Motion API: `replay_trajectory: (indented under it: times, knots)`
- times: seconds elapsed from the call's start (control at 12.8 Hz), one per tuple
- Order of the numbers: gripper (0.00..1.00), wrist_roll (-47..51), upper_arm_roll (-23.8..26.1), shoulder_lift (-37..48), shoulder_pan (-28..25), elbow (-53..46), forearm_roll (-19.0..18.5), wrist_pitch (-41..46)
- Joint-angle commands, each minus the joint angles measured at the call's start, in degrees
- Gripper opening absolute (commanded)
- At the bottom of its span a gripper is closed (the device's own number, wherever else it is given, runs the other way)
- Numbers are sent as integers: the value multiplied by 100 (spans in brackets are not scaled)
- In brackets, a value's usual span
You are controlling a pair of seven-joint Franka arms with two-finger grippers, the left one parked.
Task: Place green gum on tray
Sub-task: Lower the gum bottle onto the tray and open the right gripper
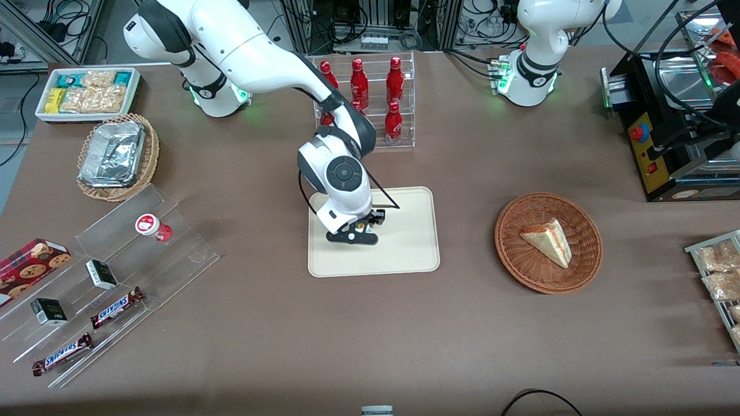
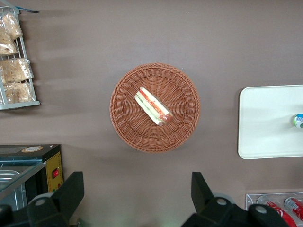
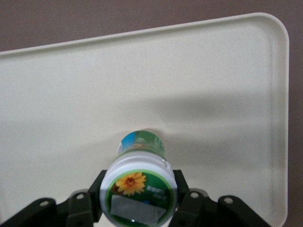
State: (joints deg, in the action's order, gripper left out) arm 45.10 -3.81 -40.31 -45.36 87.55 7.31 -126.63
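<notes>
The green gum [image 3: 140,188] has a green-and-blue body and a white lid with a yellow flower mark. It stands upright with its base on or just above the cream tray [image 3: 199,71]. My right gripper [image 3: 140,194] is shut on the green gum, one black finger [image 3: 96,191] on each side of the lid. In the front view the gripper [image 1: 359,230] is over the middle of the tray [image 1: 407,245] and hides the bottle. The left wrist view shows the gum [image 2: 298,120] on the tray [image 2: 265,123].
A red-bodied gum bottle [image 1: 152,226] lies on a clear stepped stand [image 1: 115,277] with candy bars toward the working arm's end. A clear rack of red bottles [image 1: 370,98] stands farther from the front camera than the tray. A wicker basket with a sandwich [image 1: 548,242] lies toward the parked arm's end.
</notes>
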Motion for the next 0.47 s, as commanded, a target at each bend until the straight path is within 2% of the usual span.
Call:
replay_trajectory:
  times: [0.0,0.16,0.31,0.39]
  knots:
    - [0,-19,-41,-223,-43,-230,8,-64]
    - [0,-28,-41,-258,-70,-230,-1,-81]
    - [34,-2,-50,-302,-114,-221,-88,-134]
    - [62,16,-50,-311,-114,-221,-141,-151]
